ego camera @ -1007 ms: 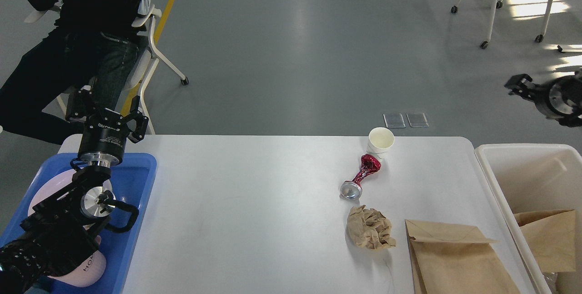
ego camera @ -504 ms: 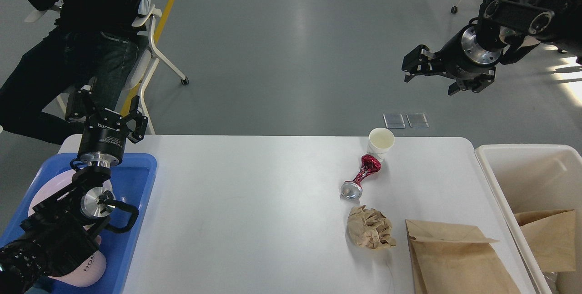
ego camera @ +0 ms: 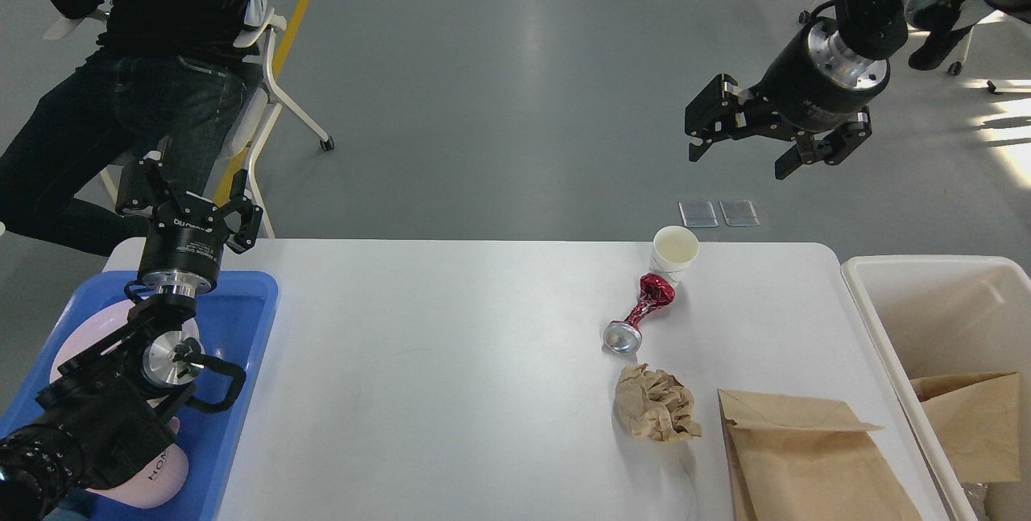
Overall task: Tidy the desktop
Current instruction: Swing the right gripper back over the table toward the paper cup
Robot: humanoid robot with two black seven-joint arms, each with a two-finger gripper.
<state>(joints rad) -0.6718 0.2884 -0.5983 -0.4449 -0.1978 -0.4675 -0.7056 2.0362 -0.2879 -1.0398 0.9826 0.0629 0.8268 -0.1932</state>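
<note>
Desktop (ego camera: 451,392): white top w/ rounded corners, lying across centre of view, between blue tray (ego camera: 242,328) on L and cream bin (ego camera: 866,320) on R.
R gripper (ego camera: 737,157): hanging in air well above far R part of desktop, fingers spread apart, gripping nothing.
L gripper (ego camera: 189,203): sitting over far end of blue tray, pointing away from camera; fingers apart, nothing between them.
Paper cup (ego camera: 674,251): standing upright near far edge, opening facing up.
Crushed red can (ego camera: 640,312): lying on its side just in front of cup, silver end toward camera.
Crumpled brown paper (ego camera: 655,404): resting near the can's silver end, just beside flat paper bag (ego camera: 805,456).
Paper bag: lying flat at near R corner.
Bin: holding a 2nd brown bag (ego camera: 970,424).
Tray: holding pink items, partly hidden by L arm.
</note>
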